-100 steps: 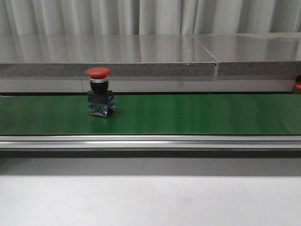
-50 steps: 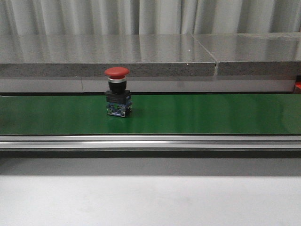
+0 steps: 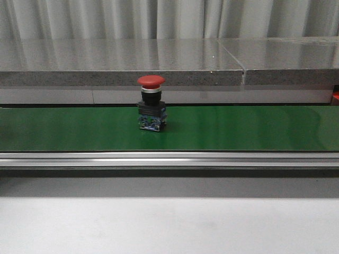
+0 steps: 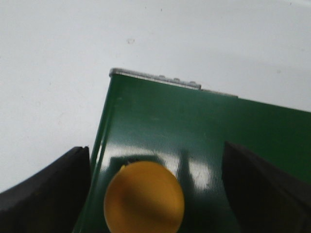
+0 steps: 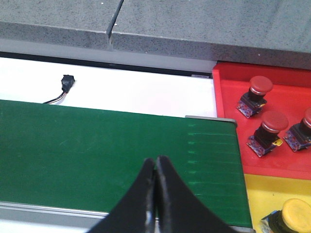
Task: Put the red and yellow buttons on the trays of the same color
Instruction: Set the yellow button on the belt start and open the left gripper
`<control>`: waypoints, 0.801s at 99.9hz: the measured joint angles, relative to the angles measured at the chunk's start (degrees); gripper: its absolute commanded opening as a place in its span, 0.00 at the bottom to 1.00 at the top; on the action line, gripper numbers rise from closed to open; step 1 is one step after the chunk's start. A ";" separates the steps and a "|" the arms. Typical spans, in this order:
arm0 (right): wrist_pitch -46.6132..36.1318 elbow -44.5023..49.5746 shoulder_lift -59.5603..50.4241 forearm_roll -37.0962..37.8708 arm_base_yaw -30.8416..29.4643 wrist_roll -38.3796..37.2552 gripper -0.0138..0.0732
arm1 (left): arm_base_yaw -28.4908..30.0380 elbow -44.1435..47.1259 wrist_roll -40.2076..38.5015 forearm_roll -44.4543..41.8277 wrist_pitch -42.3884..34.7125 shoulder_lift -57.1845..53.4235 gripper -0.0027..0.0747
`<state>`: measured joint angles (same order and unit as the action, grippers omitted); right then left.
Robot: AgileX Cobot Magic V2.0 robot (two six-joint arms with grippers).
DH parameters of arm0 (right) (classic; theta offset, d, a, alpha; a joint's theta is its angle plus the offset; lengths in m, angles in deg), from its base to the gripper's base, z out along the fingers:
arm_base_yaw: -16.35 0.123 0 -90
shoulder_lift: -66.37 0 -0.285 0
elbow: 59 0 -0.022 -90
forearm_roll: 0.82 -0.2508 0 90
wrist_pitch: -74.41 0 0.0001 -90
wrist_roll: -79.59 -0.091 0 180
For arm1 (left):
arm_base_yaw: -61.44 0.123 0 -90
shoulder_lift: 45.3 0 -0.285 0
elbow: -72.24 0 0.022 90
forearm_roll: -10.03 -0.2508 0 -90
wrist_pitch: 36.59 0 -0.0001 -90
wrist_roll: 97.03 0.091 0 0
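A red button (image 3: pixel 151 81) on a black and blue base stands upright on the green belt (image 3: pixel 238 127), left of the middle in the front view. In the left wrist view a yellow button (image 4: pixel 144 198) sits on the belt's end between my left gripper's (image 4: pixel 155 194) wide-open black fingers (image 4: pixel 46 194), touching neither. My right gripper (image 5: pixel 156 167) is shut and empty above the belt (image 5: pixel 97 145). In the right wrist view a red tray (image 5: pixel 228 97) holds three red buttons (image 5: pixel 259 87), and a yellow tray (image 5: pixel 262 194) holds one yellow button (image 5: pixel 295 213). Neither gripper shows in the front view.
A grey stone shelf (image 3: pixel 159 61) runs behind the belt. A silver rail (image 3: pixel 169 159) lines the belt's front edge, with a white tabletop (image 3: pixel 169 225) before it. A small black plug (image 5: pixel 66 82) with a cable lies on the white surface beyond the belt.
The red button has travelled to the right along the belt, from the far left toward the middle.
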<state>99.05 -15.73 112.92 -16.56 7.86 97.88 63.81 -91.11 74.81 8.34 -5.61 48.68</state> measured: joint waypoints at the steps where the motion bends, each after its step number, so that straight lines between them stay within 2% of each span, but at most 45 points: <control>1: 0.00 0.00 0.00 0.00 0.00 0.00 0.08 | 0.00 -0.35 0.00 0.00 -0.02 0.00 0.75; 21: 0.00 0.00 0.00 0.00 0.00 0.00 0.08 | -0.14 -4.07 0.04 0.00 0.87 -2.49 0.75; 50: 0.00 0.00 0.00 0.00 0.00 0.00 0.08 | -4.12 -4.14 2.35 0.13 1.27 -15.67 0.75; 80: 0.00 0.00 0.00 0.00 0.00 0.00 0.08 | -10.17 3.91 3.03 0.13 0.09 -31.13 0.75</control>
<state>99.05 -15.73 112.92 -16.56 7.86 97.88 53.64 -87.19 77.84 8.47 -5.51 17.55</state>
